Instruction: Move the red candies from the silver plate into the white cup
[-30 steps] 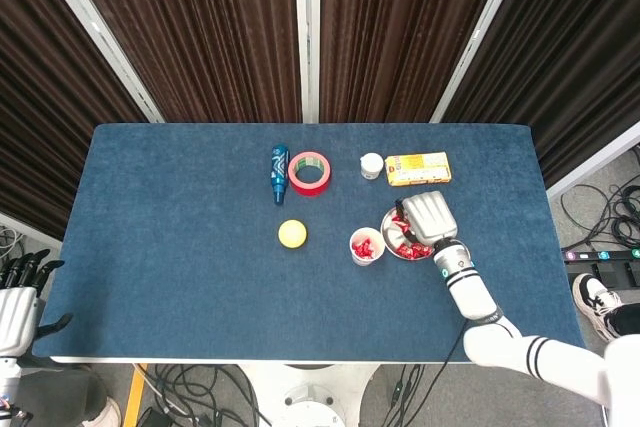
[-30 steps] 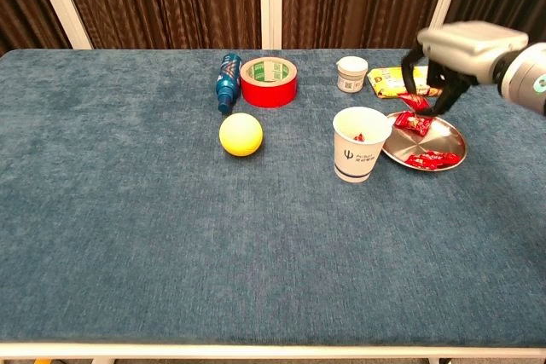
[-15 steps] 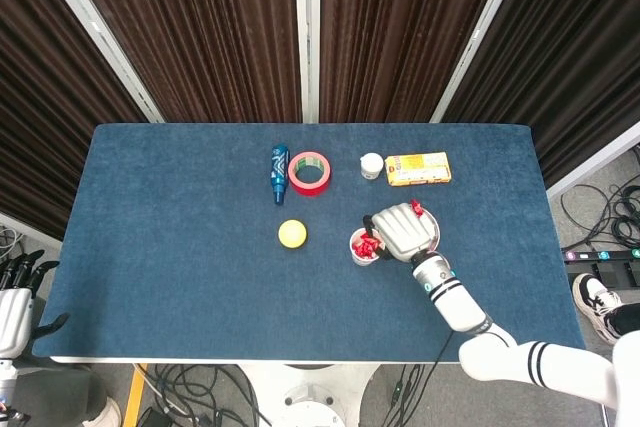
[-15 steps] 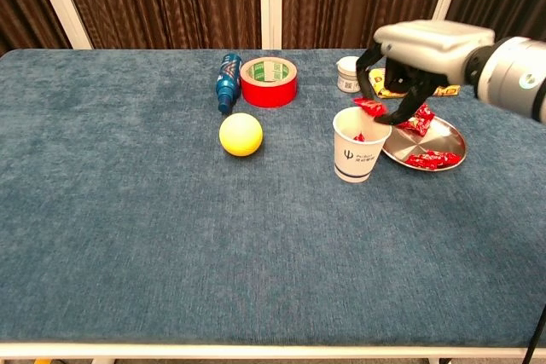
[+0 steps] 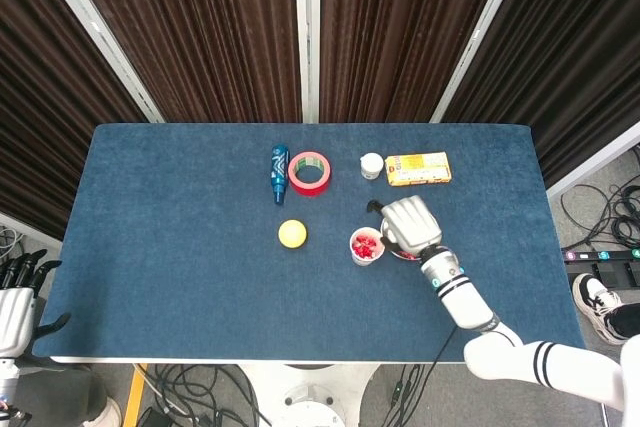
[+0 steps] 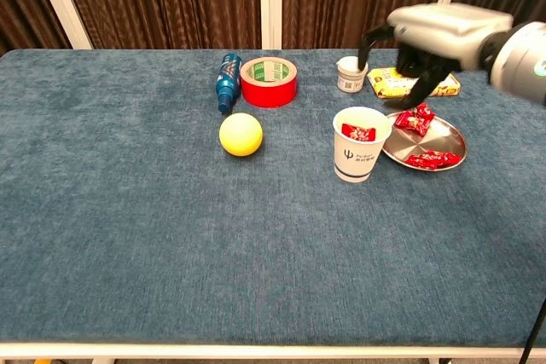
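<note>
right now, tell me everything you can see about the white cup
The white cup is a small paper-looking cup with a small blue logo and print on its front. It stands upright on the blue table, open end up, with red candies showing inside near the rim. It sits just left of the silver plate, close to it or touching its edge, and right of the yellow ball. The right hand hovers above and to its right, not touching it.

Shiny metal silver plate [image 6: 450, 137], matt white paper cup [image 6: 358, 159], glossy-wrapped red candies [image 6: 415, 119], napped blue cloth table [image 6: 171, 236].
</note>
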### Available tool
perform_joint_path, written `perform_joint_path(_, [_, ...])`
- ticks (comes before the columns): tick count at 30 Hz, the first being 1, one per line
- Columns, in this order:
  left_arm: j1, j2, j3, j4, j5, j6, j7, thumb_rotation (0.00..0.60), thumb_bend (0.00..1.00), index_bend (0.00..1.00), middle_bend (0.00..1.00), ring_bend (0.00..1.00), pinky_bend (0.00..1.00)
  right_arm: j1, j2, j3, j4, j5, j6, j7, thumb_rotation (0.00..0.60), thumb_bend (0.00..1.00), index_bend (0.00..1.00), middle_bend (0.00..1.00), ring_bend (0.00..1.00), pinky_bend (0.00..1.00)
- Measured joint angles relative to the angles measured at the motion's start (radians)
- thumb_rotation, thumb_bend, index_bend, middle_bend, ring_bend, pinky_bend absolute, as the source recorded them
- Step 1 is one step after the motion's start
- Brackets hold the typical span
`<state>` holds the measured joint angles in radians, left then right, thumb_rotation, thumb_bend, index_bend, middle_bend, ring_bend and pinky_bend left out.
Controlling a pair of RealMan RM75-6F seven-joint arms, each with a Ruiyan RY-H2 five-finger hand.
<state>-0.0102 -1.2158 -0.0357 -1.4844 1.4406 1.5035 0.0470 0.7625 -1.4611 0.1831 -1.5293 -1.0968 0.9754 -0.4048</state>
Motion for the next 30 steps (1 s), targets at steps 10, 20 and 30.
perform_joint_path(10, [-0.005, -0.006, 0.003, 0.000, 0.004, -0.010, 0.002, 0.600, 0.00, 0.29, 0.22, 0.12, 0.13, -0.007, -0.010, 0.012, 0.178, 0.203, -0.037, -0.072, 0.600, 0.14, 0.35, 1.00, 1.00, 1.00])
perform_joint_path(20, [-0.004, 0.001, 0.004, -0.016, -0.002, -0.012, 0.019, 0.600, 0.00, 0.29, 0.22, 0.12, 0.13, 0.043, -0.121, 0.007, 0.395, 0.329, -0.154, -0.134, 0.600, 0.30, 0.36, 1.00, 1.00, 1.00])
perform_joint_path(30, [-0.006, 0.002, 0.002, -0.017, -0.009, -0.017, 0.022, 0.600, 0.00, 0.29, 0.22, 0.12, 0.13, 0.089, -0.203, -0.004, 0.488, 0.363, -0.215, -0.171, 0.600, 0.30, 0.36, 1.00, 1.00, 1.00])
